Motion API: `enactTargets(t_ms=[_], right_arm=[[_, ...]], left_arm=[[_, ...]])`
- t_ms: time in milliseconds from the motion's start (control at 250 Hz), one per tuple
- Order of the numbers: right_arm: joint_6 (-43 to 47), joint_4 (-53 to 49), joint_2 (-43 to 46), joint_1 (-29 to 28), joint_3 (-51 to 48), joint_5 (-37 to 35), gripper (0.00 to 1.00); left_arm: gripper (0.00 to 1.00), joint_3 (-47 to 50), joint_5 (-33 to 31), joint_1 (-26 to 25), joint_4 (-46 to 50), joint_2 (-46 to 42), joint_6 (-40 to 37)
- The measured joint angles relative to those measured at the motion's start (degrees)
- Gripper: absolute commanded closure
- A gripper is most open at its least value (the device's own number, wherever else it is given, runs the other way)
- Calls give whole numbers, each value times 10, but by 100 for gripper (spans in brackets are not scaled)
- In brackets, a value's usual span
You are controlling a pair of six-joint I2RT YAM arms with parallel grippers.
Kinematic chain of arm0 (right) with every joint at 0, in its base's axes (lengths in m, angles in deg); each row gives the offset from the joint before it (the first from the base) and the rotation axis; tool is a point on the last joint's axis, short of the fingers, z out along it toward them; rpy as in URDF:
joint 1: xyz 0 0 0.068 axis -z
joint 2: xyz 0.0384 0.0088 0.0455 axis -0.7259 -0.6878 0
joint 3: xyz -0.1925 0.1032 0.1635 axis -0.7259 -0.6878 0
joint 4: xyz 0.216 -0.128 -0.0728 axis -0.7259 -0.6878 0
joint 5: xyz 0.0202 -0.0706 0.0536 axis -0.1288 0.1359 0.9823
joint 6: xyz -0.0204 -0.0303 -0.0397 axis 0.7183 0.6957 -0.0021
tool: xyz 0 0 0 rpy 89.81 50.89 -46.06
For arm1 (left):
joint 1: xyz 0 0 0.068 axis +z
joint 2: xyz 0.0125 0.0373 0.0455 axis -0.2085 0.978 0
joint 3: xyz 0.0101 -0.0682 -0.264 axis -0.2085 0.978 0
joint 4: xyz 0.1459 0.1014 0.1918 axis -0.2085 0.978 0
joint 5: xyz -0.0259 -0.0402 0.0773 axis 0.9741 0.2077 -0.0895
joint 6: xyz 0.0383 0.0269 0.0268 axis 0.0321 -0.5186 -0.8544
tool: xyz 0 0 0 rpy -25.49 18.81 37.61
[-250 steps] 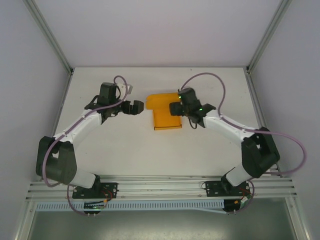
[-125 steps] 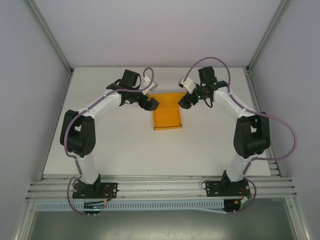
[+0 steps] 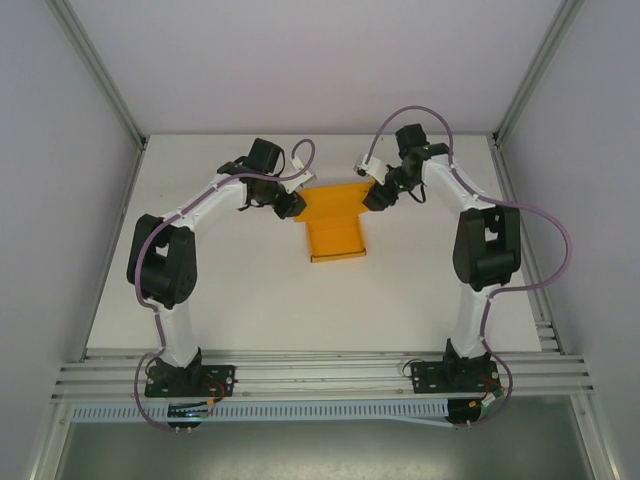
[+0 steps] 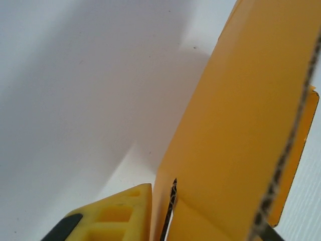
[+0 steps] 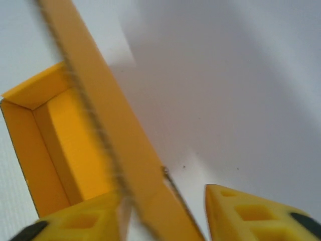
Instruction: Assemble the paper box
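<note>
Mia: Where is the paper box (image 3: 335, 235)?

Tom: From above, it sits on the white table (image 3: 240, 300), a bit above the middle of the frame. It is orange-yellow. Its top end is wider, with one flap sticking out to each side.

Mia: Where are the two grippers?

Tom: The left gripper (image 3: 291, 205) is at the upper left corner of the box, right at the left flap (image 3: 315, 203). The right gripper (image 3: 373, 198) is at the upper right corner, right at the right flap (image 3: 352, 193).

Mia: Is the left one holding something?

Tom: Yes. In its own camera the left flap stands tall up the right half of the frame. One yellow finger (image 4: 118, 218) at the bottom left touches the card. A small dark bit peeks out at the bottom right, behind the card edge. So the fingers are narrow and pinch the flap.

Mia: And the right one?

Tom: In its camera the right flap runs from the upper left down to the bottom middle, and it looks blurry. It goes between the two yellow fingers (image 5: 261, 216). It touches the finger at the bottom left. There is a gap of white table between it and the finger at the bottom right. So these fingers are partly apart and do not squeeze the card.

Mia: Can you see inside the box?

Tom: Yes, on the left of that frame. It is open on top, with yellow walls around a yellow floor.
</note>
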Motion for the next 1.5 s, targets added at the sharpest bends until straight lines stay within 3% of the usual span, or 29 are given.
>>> enactTargets(t_ms=[68,160,240,368,468,779,947,1047,1151,1339,1503], right_arm=[[16,-23,-12,0,23,9,82],[22,-43,-15,0,30,13,95],[27,-56,-16,0,30,16,100],[9,-53,-15,-2,26,16,100],[-68,12,7,-12,-10,-10,100],[-532,233,101,-80,-127,-229,100],[-706,282,94,-111,-155,-321,100],[-766,300,84,-127,-158,-360,100],[-810,317,83,-139,-163,-390,100],[-869,372,83,-148,-194,-426,100],[-872,469,102,-175,-295,-457,100]], left_arm=[[100,-5,-6,0,6,0,-7],[100,-10,-15,-1,8,0,-12],[100,-10,-28,-3,8,0,-12],[100,-11,-54,-8,-2,0,12],[100,-20,-98,-17,-5,0,57],[100,-77,-244,-60,-32,25,284],[100,-112,-290,-72,-34,75,400],[97,-112,-299,-73,-47,87,455],[100,-112,-299,-72,-55,89,498],[100,-92,-290,-71,-94,89,536],[95,17,-280,-71,-189,60,532]])
